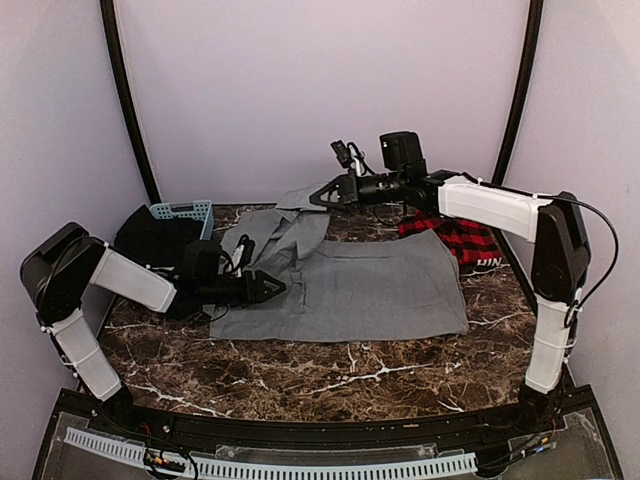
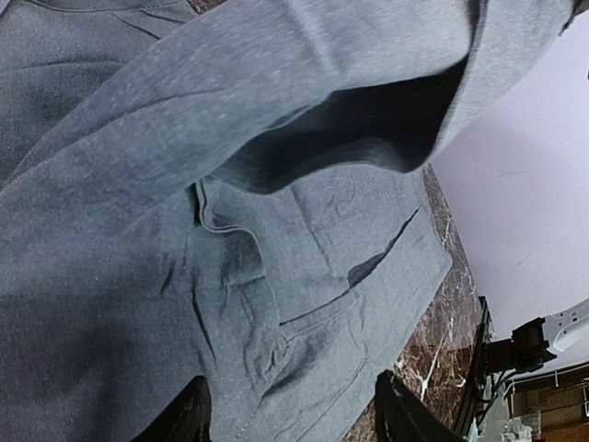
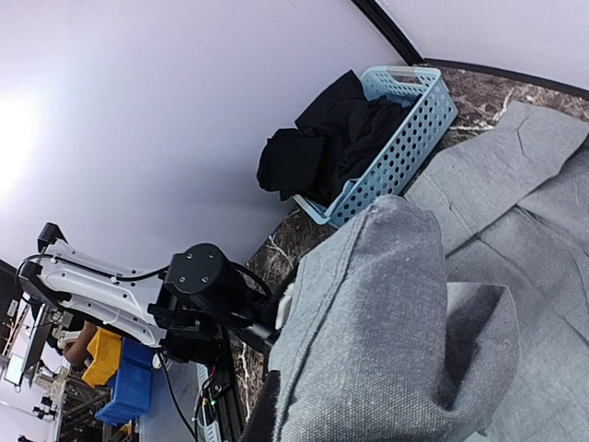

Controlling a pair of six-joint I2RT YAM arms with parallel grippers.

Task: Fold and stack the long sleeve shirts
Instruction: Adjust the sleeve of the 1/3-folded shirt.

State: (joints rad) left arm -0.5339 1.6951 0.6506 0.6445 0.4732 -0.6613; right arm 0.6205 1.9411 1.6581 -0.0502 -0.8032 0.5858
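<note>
handling a soft, light, limp grey shirt (image 1: 380, 285), likely sagging and sliding wherever unsupported; taking hold best at a hem or seam. clamping the right pincer (image 1: 318, 195) shut on a lifted fold at the shirt's far edge, with the rest spread flat below it. holding the left pincer (image 1: 278, 289) parted at the shirt's near-left edge, gripping nothing. leaving the plaid flannel (image 1: 462, 240) behind the right pincer.

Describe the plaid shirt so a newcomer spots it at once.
On the dark marble table, look to the far right, under the right arm. The plaid shirt lies just beyond the spread grey shirt. Only it is red-and-black checked, with white lettering at one edge.
</note>
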